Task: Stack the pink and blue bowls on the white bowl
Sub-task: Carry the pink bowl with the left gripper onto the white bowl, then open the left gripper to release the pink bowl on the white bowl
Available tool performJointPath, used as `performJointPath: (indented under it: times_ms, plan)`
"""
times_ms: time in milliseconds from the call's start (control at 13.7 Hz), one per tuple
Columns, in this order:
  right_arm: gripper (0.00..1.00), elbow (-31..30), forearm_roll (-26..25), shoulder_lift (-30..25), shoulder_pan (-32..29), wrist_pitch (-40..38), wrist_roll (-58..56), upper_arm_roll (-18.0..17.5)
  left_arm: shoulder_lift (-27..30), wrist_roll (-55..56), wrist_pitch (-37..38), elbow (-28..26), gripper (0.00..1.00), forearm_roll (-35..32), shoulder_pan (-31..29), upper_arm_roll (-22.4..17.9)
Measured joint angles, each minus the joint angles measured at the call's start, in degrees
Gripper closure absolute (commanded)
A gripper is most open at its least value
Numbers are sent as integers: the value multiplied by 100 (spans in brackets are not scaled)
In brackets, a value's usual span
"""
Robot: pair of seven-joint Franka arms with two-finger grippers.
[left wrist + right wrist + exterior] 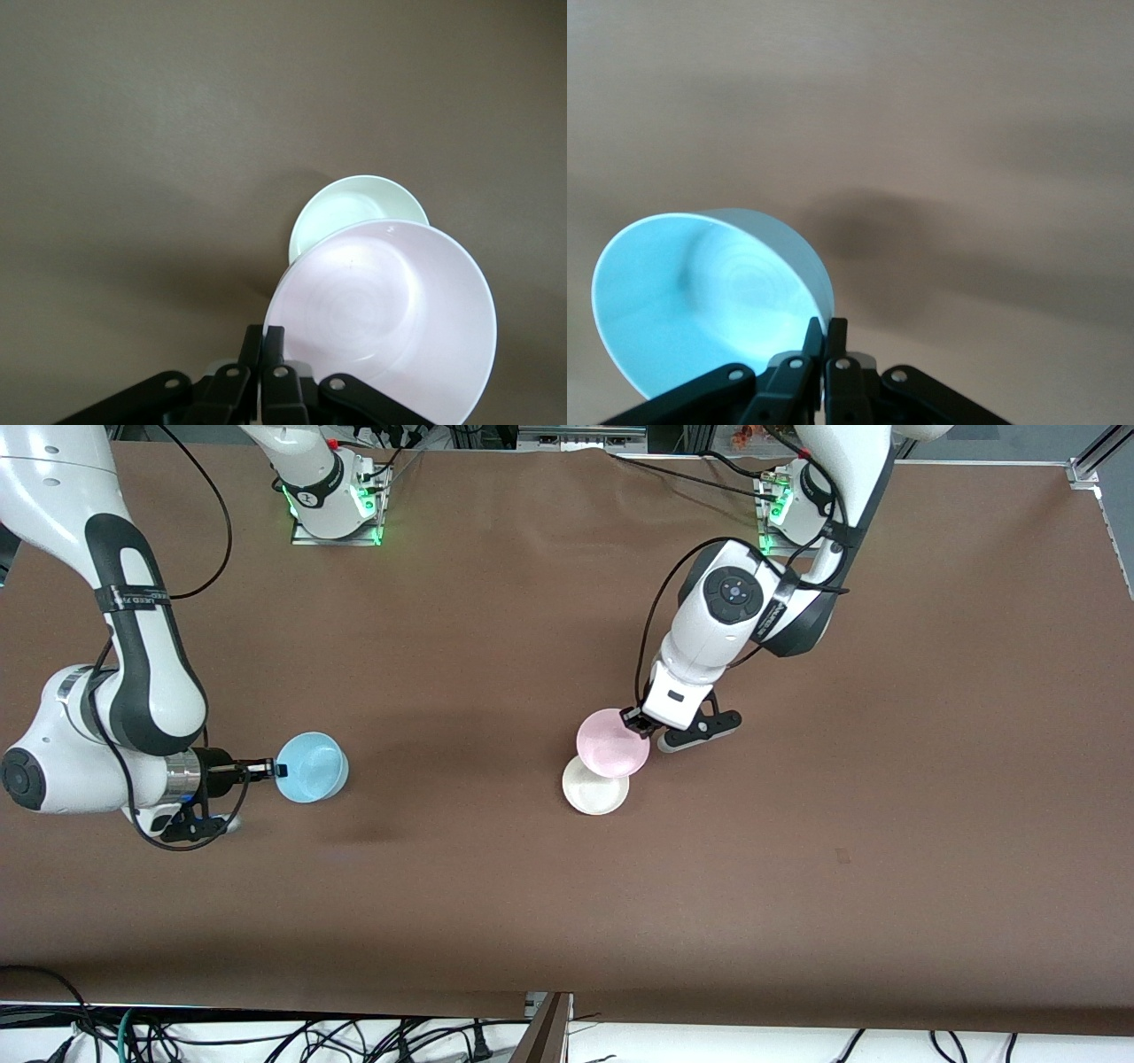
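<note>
The pink bowl (612, 742) is pinched at its rim by the left tool (636, 722) and is held up over the white bowl (594, 787), which sits on the brown worktop (496, 886). The blue bowl (311, 767) is pinched at its rim by the right tool (268, 769), tipped, toward the right arm's end.

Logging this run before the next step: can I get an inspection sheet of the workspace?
Surface: brown table, bare.
Job's things: pink bowl held over white bowl; blue bowl tilted, toward the right arm's end.
Clutter: nothing seen.
Grippers: left gripper shut on pink bowl's rim; right gripper shut on blue bowl's rim.
Cables: black cables along both arms.
Surroundings: loose wires below the table's near edge.
</note>
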State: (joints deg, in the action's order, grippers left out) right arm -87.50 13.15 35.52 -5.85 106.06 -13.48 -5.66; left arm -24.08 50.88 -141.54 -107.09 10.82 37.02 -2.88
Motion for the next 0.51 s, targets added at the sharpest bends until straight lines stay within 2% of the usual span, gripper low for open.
performJointPath:
  times_ms: [511]
  plan:
    - [100, 126, 4, -26, 24, 0, 1073, -582, -618, 257, -85, 568, 100, -4, 87, -16]
